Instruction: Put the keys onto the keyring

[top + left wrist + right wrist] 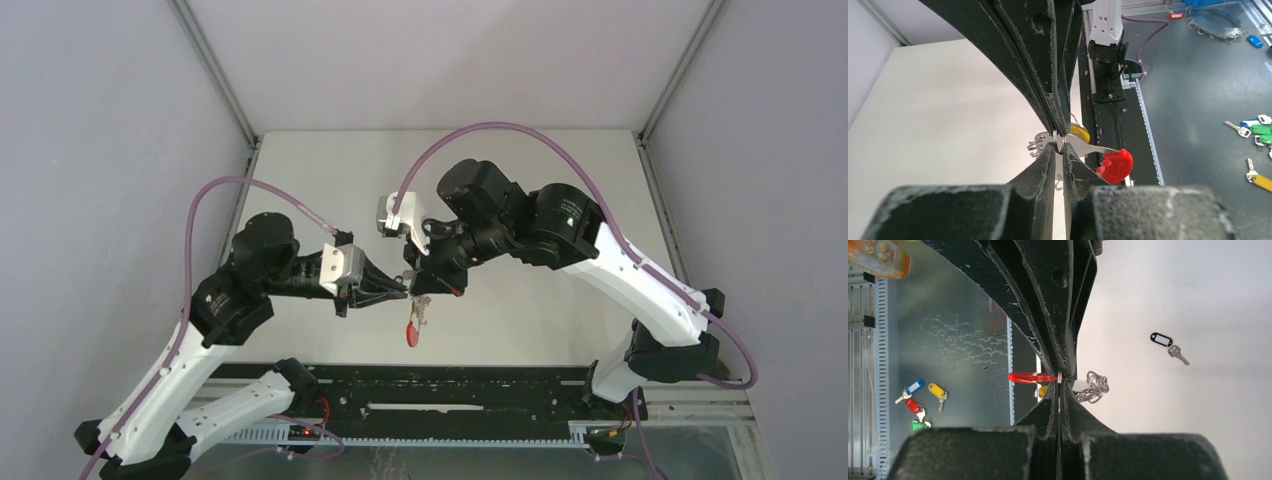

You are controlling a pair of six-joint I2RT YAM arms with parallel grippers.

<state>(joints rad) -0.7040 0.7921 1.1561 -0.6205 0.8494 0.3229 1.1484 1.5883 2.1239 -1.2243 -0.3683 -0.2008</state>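
You have the keyring (1115, 165) up in the air, over the table (1198, 430), with both grippers meeting at its wire rings (1093, 387). The right gripper (1060, 384) is fully closed, pinching one thin ring at its tips. The left gripper (1059, 146) is nearly closed, its tips either side of that same ring and seemingly gripping it.

Expect the keyring to be light. The red plastic should be stiff, and the wire rings thin, springy and slippery, so they are likely to twist out of a pinch. Take hold on the wire itself, close to the ring's split.

Count one keyring, with a bunch of rings too tangled to number, and at least six keys. The yellow-tagged key (1079, 133) is touching the keyring, though I cannot tell whether it is threaded on. The black-tagged key (1168, 344) lies well apart from the keyring.
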